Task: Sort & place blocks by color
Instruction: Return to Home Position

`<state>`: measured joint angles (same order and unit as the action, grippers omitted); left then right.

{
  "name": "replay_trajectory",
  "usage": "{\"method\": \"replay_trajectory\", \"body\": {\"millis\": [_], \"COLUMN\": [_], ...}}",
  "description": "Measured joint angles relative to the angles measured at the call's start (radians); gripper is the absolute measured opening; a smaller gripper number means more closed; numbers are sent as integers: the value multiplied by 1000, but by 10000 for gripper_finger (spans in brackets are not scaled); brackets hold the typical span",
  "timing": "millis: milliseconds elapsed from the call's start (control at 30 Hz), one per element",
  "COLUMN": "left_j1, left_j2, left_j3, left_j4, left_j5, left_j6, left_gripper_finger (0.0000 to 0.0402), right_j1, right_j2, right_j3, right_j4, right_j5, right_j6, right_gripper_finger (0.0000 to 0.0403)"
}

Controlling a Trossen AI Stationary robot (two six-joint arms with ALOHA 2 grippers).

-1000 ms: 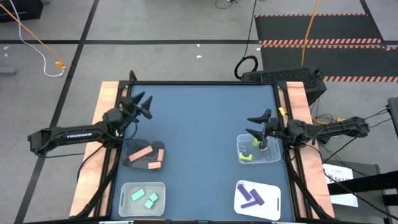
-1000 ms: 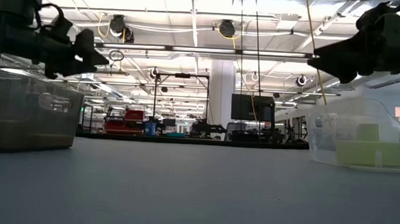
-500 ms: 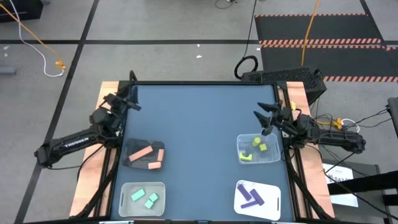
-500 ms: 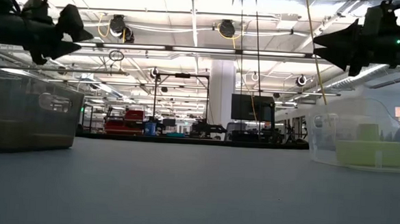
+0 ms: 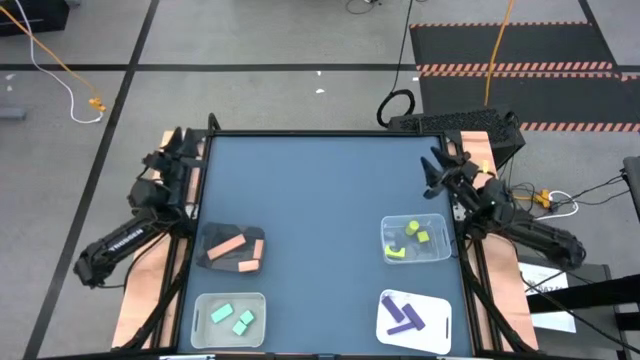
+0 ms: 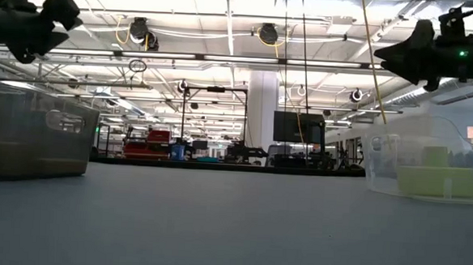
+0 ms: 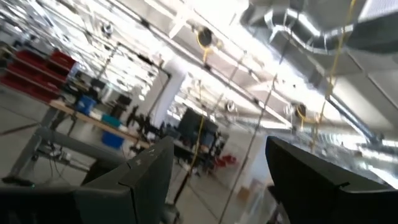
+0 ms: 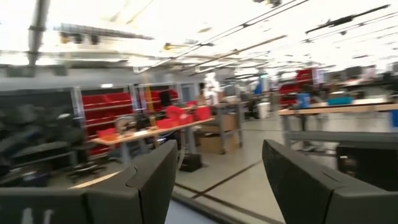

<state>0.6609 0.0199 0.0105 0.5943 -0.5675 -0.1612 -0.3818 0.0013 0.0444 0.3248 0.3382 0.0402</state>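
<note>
the blue-grey table (image 5: 320, 190) bears a black tray (image 5: 208, 258), a clear bin (image 5: 200, 335), a clear tub (image 5: 441, 254) and a white tray (image 5: 438, 322).

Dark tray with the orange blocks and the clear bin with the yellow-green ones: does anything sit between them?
Nothing: in the high view, only bare blue table top lies between the dark tray and the clear bin.

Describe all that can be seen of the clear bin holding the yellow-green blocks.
The clear bin is a see-through plastic tub with rounded corners, standing upright on the blue-grey table near its edge on the right arm's side. Three yellow-green blocks lie inside, seen through its wall in the low view. Nothing else touches it; the right pincer hangs open beyond it.
</note>
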Motion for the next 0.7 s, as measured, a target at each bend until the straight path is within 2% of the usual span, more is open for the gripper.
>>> {"method": "replay_trajectory", "body": {"millis": [533,700], "left_j1": [125,149], "left_j2": [-17,-17], "left_j3": [0,0], "left_j4": [29,29], "left_j5": [-8,-8], "left_j6": [0,0], "left_gripper_finger": [255,255], "right_j1": [-462,-569], "right_j2": [0,0], "right_j3": [0,0], "right_j4": [0,-1], "right_j5": [0,0], "right_j6": [0,0], "right_gripper_finger": [228,228]}}
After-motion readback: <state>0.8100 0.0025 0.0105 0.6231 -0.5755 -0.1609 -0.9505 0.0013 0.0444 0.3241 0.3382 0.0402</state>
